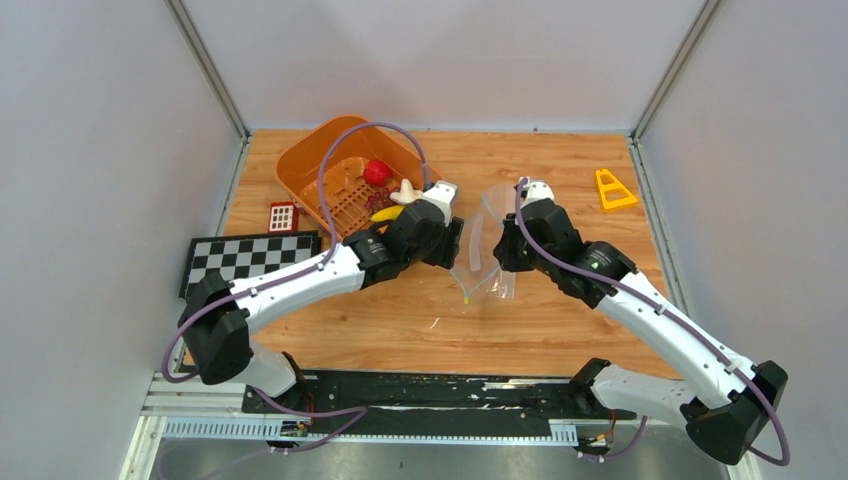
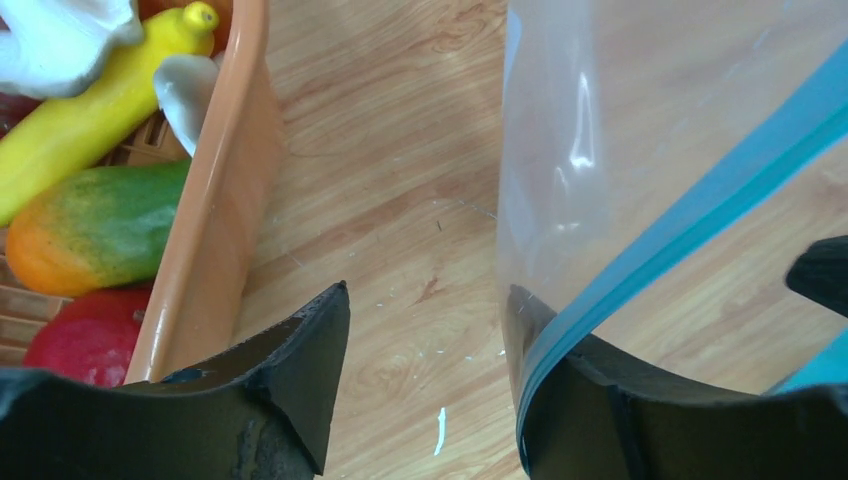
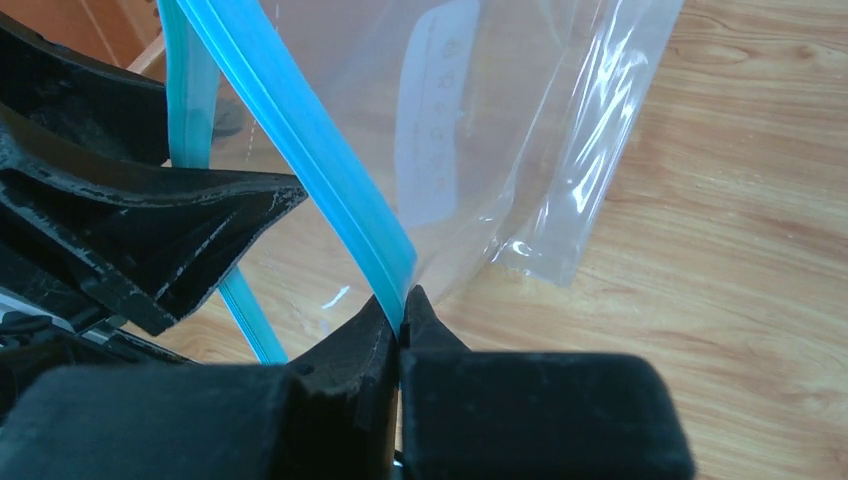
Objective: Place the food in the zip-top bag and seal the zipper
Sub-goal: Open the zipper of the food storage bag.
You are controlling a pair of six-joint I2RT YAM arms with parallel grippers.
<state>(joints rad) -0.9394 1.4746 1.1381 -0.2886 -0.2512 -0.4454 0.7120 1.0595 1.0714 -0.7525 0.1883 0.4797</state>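
The clear zip-top bag (image 1: 484,252) hangs upright between my two grippers over the table's middle. My right gripper (image 3: 403,312) is shut on its teal zipper (image 3: 330,160) strip. My left gripper (image 2: 425,305) is open, with only bare wood between its fingers; the bag (image 2: 640,150) and its teal strip (image 2: 700,195) lie against the outer right finger (image 2: 600,400). The food is in the orange basket (image 1: 312,160): a yellow banana (image 2: 85,105), a green-and-orange piece (image 2: 100,225), a red fruit (image 2: 80,350) and a white piece (image 2: 55,40). The bag looks empty.
A small red grid block (image 1: 283,216) and a checkerboard (image 1: 250,258) lie left of the arms. A yellow triangular piece (image 1: 613,190) sits at the back right. The basket wall (image 2: 215,230) is close beside my left gripper's left finger.
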